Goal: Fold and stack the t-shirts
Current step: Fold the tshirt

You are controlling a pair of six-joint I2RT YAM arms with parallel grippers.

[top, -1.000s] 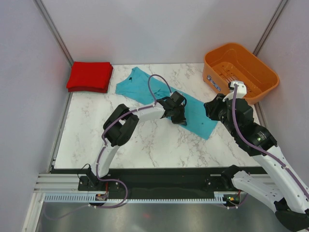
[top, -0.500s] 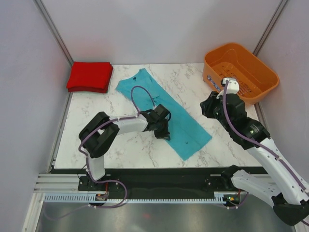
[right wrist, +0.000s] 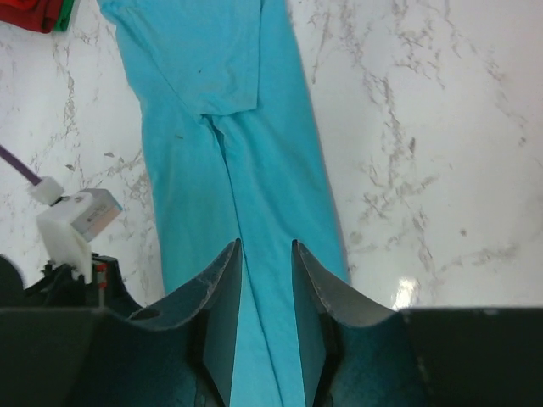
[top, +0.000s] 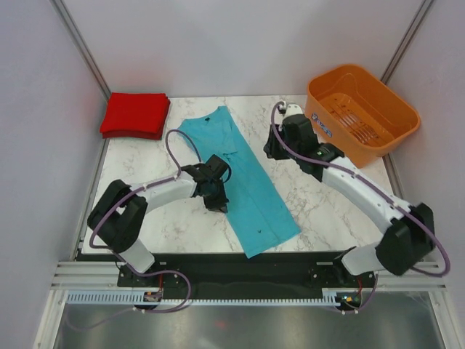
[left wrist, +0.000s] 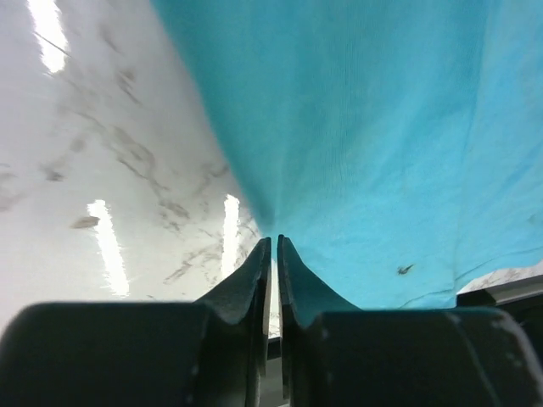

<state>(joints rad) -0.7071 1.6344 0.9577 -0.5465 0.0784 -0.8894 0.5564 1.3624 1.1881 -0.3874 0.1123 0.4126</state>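
Observation:
The teal-blue t-shirt (top: pixel 251 185) lies folded into a long strip on the marble table, running from the back centre to the near edge. My left gripper (top: pixel 217 202) is at the strip's left edge. In the left wrist view its jaws (left wrist: pixel 273 240) are shut on that teal edge (left wrist: pixel 356 127). My right gripper (top: pixel 272 149) is open and empty beside the strip's upper right. In the right wrist view it (right wrist: pixel 265 248) hangs over the teal cloth (right wrist: pixel 254 186). The red t-shirt (top: pixel 135 115) lies folded at the back left corner, and its corner shows in the right wrist view (right wrist: pixel 34 13).
An orange slotted basket (top: pixel 363 109) stands at the back right corner. Grey walls close off the back and both sides. The left arm's white wrist part (right wrist: pixel 76 219) shows in the right wrist view, to the left of the cloth.
My left gripper has pulled the teal shirt left and toward the near edge, turning the strip more front-to-back. My right arm has swung to the left.

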